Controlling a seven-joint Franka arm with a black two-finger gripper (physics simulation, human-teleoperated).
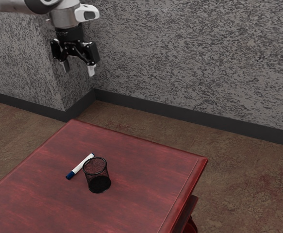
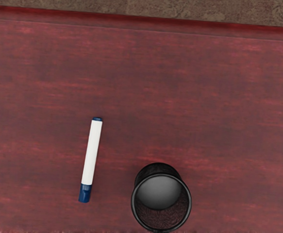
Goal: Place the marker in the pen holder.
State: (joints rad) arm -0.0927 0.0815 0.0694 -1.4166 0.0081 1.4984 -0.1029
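Observation:
High above the table, toward the exterior view's upper left, my gripper (image 1: 78, 69) hangs pointing down, its two fingers wide apart with nothing between them. A white marker with a blue cap (image 1: 80, 166) lies flat on the table beside the black mesh pen holder (image 1: 97, 175), which stands upright. In the wrist view the marker (image 2: 91, 158) and the pen holder (image 2: 156, 194) lie apart, with bare tabletop between them. The holder's open top faces up, and no pen is visible in it.
The red wooden table (image 1: 141, 160) carries both objects, and its straight edge (image 2: 180, 26) crosses the wrist view. Behind the table stands a grey textured wall (image 1: 190, 58) with a dark baseboard (image 1: 180, 115).

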